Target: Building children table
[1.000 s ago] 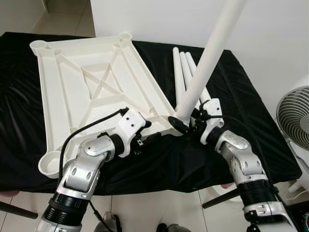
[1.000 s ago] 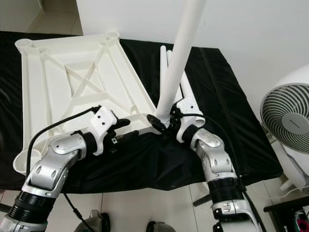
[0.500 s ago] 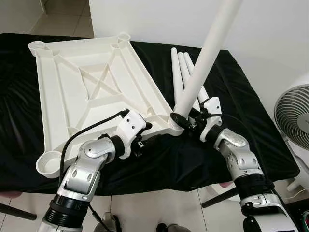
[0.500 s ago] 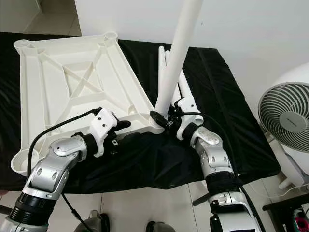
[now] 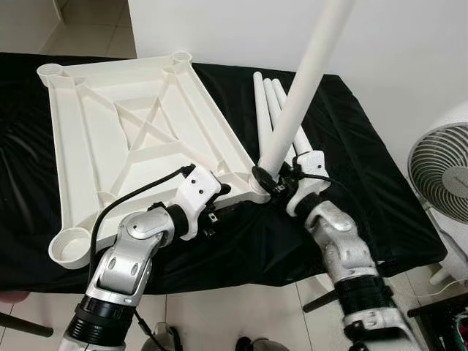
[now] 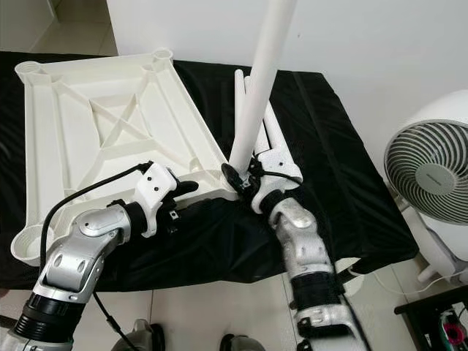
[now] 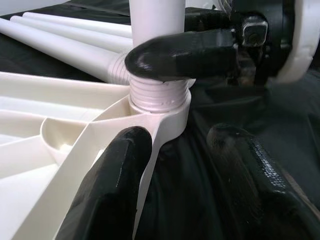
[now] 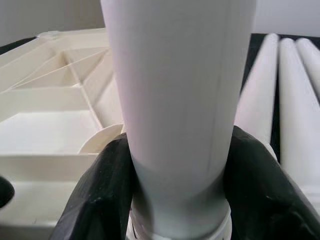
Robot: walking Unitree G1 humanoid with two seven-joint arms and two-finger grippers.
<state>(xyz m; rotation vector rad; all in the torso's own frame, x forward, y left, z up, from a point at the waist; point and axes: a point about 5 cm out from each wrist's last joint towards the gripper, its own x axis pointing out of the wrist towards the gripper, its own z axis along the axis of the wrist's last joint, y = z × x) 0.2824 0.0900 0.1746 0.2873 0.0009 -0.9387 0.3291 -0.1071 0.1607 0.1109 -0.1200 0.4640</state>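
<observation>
We see a smooth white leg (image 5: 303, 88), a long tapered tube whose threaded end sits in the corner socket of the upturned ribbed tabletop (image 5: 110, 146) near the black-draped table's (image 5: 395, 190) front edge. It stands nearly upright. Our right gripper (image 5: 272, 184) clamps its base; our left gripper (image 7: 175, 175), fingers apart, straddles the tabletop's rim beside the socket.

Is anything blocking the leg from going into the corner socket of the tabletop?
Nothing visible. The leg, held by the right gripper, already has its threaded end seated in the corner socket of the tabletop. The left gripper straddles the frame edge beside it.
</observation>
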